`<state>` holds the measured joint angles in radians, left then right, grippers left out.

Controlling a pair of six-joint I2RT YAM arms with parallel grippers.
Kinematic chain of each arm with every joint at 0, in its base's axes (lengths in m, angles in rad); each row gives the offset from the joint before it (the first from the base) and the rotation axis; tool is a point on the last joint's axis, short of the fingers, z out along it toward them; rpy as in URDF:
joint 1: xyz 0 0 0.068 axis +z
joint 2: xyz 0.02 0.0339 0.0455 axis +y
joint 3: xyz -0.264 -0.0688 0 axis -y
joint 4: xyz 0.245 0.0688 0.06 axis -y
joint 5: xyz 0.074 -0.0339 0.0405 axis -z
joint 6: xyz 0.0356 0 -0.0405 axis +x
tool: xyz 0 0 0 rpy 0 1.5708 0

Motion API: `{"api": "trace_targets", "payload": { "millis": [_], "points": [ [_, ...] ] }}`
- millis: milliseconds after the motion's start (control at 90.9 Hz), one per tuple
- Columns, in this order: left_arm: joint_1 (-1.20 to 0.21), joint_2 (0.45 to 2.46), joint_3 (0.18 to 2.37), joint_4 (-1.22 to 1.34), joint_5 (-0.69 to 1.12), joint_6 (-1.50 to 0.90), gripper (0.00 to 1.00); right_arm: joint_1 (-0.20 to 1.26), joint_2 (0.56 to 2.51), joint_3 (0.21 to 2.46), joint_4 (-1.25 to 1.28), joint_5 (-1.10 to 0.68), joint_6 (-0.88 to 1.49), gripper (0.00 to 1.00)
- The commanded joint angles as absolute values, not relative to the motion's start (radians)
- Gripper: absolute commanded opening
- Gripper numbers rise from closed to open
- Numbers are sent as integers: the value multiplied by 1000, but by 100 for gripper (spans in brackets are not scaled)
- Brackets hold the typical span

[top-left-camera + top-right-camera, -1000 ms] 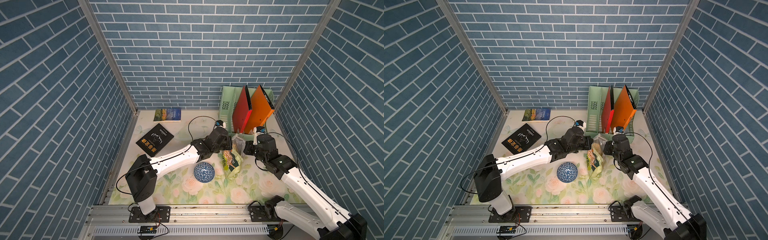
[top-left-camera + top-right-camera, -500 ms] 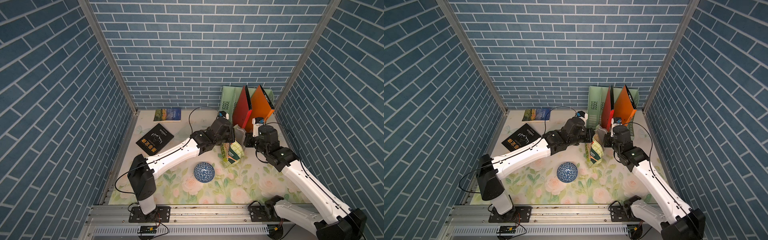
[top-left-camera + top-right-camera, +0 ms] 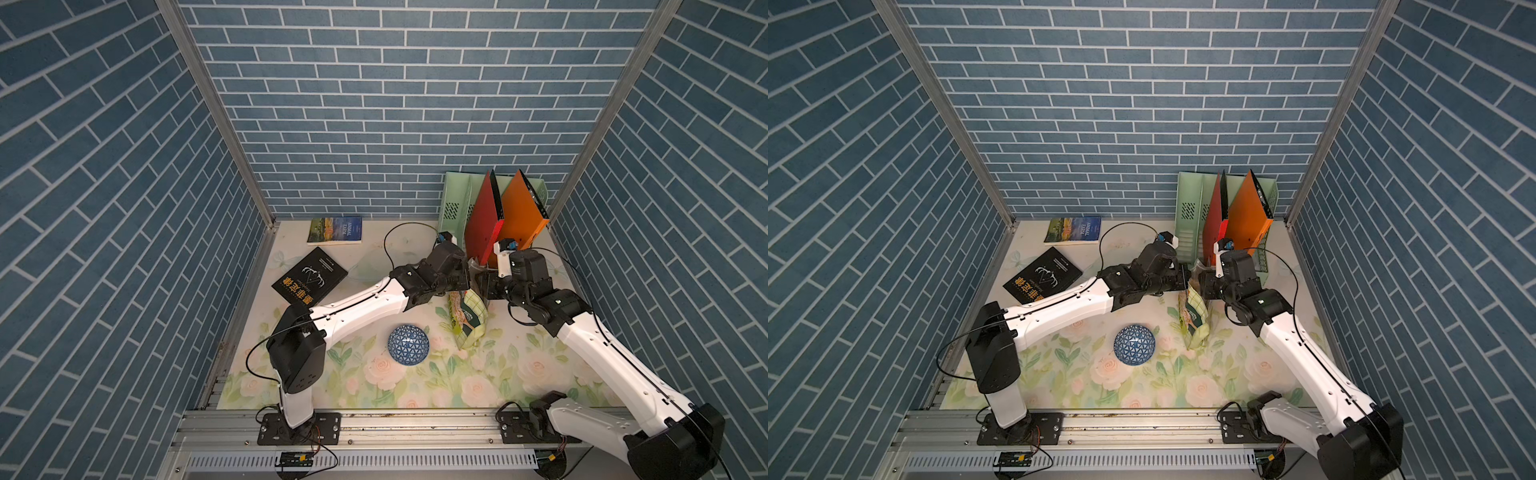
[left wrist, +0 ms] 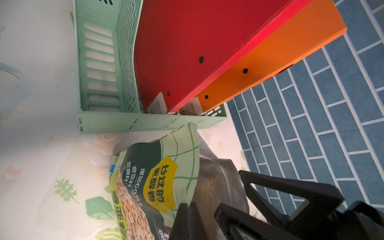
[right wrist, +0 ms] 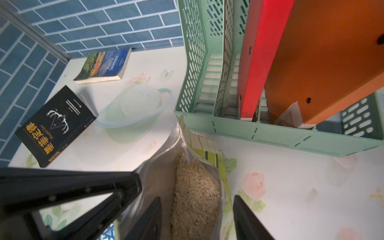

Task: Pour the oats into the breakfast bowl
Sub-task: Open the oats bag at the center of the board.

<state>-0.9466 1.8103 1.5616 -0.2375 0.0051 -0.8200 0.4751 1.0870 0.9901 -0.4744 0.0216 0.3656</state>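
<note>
So compared with a second ago, the oat bag (image 3: 467,316) is in about the same place, close to the green file rack (image 3: 455,203), hanging just in front of it. The left gripper (image 4: 190,222) is pinched tight on the bag's top edge. The right gripper (image 5: 196,198) was closed; now its fingers sit apart either side of the open mouth, with the oats (image 5: 193,176) showing inside. Can't tell if they touch the plastic. The breakfast bowl (image 3: 408,345) sits further out from the rack, past the bag, and is mostly cut off in the right wrist view. Floral mat (image 3: 415,386), blue brick walls (image 3: 374,104).
</note>
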Motion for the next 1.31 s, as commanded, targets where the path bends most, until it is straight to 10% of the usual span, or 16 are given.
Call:
{"api": "trace_targets", "payload": {
  "millis": [0, 407, 594, 891, 1298],
  "points": [
    [-943, 1763, 1560, -138, 11, -829, 0, 483, 1064, 1040, -565, 18, 349, 63],
    [-943, 1727, 1541, -128, 1, -835, 0, 567, 1150, 1065, -730, 221, 327, 61],
    [-943, 1701, 1527, -142, -37, -833, 0, 571, 1187, 1130, -771, 318, 288, 0],
    [-928, 1655, 1589, -288, -152, -824, 0, 584, 1220, 1158, -687, 640, 250, 0],
    [-903, 1734, 1552, -232, -79, -868, 0, 544, 1177, 1024, -326, 305, 228, 2]
  ]
}}
